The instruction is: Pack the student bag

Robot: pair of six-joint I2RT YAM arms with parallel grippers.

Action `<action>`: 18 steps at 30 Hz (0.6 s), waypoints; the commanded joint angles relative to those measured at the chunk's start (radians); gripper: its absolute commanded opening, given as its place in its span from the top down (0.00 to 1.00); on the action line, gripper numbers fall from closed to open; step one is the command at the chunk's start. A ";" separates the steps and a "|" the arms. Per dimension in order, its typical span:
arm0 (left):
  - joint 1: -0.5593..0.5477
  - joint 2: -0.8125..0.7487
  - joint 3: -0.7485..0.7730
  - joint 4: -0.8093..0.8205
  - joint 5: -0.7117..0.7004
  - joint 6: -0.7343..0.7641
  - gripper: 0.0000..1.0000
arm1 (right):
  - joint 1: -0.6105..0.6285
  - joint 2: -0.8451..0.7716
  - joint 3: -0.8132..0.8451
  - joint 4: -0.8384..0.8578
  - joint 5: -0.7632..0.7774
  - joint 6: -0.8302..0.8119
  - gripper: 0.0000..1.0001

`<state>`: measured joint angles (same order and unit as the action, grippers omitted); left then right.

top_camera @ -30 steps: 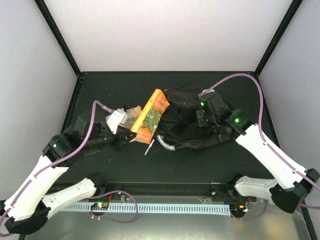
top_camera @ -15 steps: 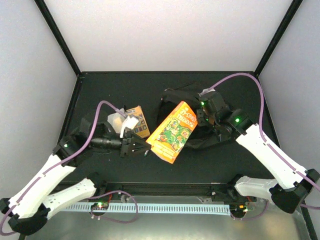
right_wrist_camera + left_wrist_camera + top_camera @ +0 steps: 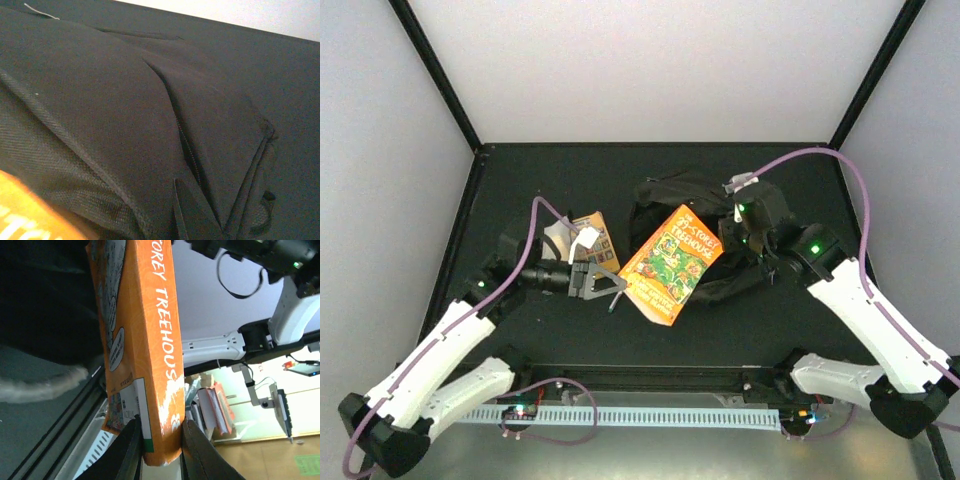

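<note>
The bag (image 3: 665, 195) is black fabric, slumped and creased, far larger than anything else here. From my right wrist, the bag (image 3: 125, 115) fills the view. It shows a plain cloth panel, a coarser woven panel at lower left, a stitched seam or zip line running diagonally down the middle, and a narrow strap at the bottom.

It lies on the table (image 3: 520, 165) right of centre, towards the back. Its long axis runs roughly from far left to near right. I cannot tell which end is the top.

My left end effector (image 3: 618, 287) is clamped on the near-left corner of an orange book (image 3: 672, 262). From that wrist, its fingers (image 3: 127, 450) pinch the bottom end of the book's (image 3: 145, 340) spine, jaws only as wide as the book is thick. The book tilts over the bag's near-left part, and its orange corner (image 3: 25, 215) shows in my right wrist view.

My right end effector (image 3: 740, 235) sits over the bag's right side, closed almost fully. Its fingertips are hidden, so I cannot tell whether they hold fabric.

A small card (image 3: 592, 232) and a whitish pouch (image 3: 558, 238) lie left of the book.
</note>
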<state>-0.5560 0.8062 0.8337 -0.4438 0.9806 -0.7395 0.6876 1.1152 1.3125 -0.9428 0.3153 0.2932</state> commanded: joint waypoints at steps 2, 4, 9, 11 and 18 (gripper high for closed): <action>0.056 0.038 -0.080 0.178 0.122 -0.129 0.98 | 0.000 -0.059 0.032 0.100 -0.056 -0.033 0.92; 0.063 0.063 -0.085 0.174 0.136 -0.146 0.98 | -0.001 -0.055 0.033 0.090 -0.062 -0.040 0.92; 0.066 0.084 -0.095 0.202 0.110 -0.238 0.98 | -0.001 -0.050 0.013 0.099 -0.050 -0.043 0.92; 0.067 0.081 -0.100 0.207 0.093 -0.276 0.96 | 0.000 -0.051 0.009 0.108 -0.048 -0.044 0.92; 0.024 0.059 -0.226 0.524 -0.025 -0.598 0.96 | -0.001 -0.044 -0.002 0.157 -0.116 -0.038 0.92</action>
<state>-0.5060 0.8825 0.6506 -0.1776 1.0203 -1.1282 0.6876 1.0843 1.3033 -0.9287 0.2512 0.2478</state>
